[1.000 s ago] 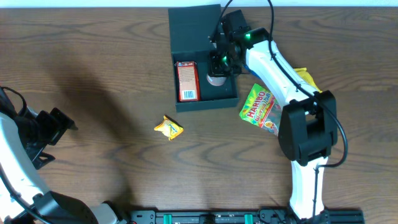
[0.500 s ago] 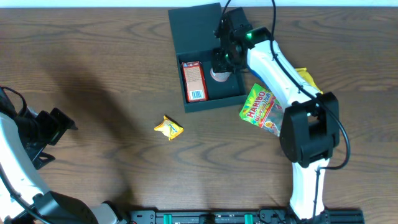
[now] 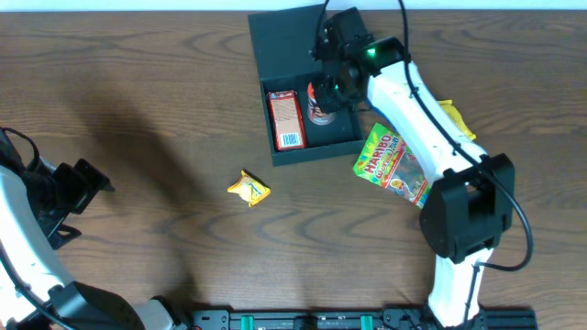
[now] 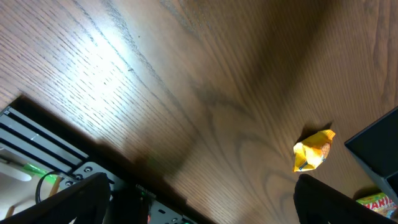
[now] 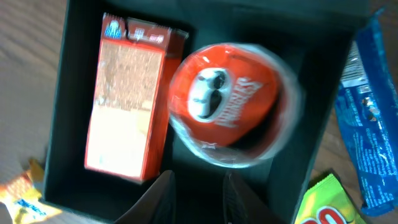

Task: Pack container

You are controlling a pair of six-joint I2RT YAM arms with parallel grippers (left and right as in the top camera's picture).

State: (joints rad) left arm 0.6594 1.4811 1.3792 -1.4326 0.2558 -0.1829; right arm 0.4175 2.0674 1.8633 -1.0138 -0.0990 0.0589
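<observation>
The container, a dark shallow box with its lid flap folded back, sits at the table's far middle. Inside it lie a red-and-white carton and a small red Pringles can with a clear lid. My right gripper hovers over the box interior beside the can, its fingers slightly apart with nothing between them. My left gripper stands wide open above bare table at the far left.
A green Haribo bag lies right of the box, with a yellow packet behind it. A blue packet shows beside the box wall. A small crumpled yellow packet lies in front of the box.
The right gripper set the Pringles can down beside the carton, let go of it and drew back a little. The box shifted slightly to the right. The left arm stayed still.
</observation>
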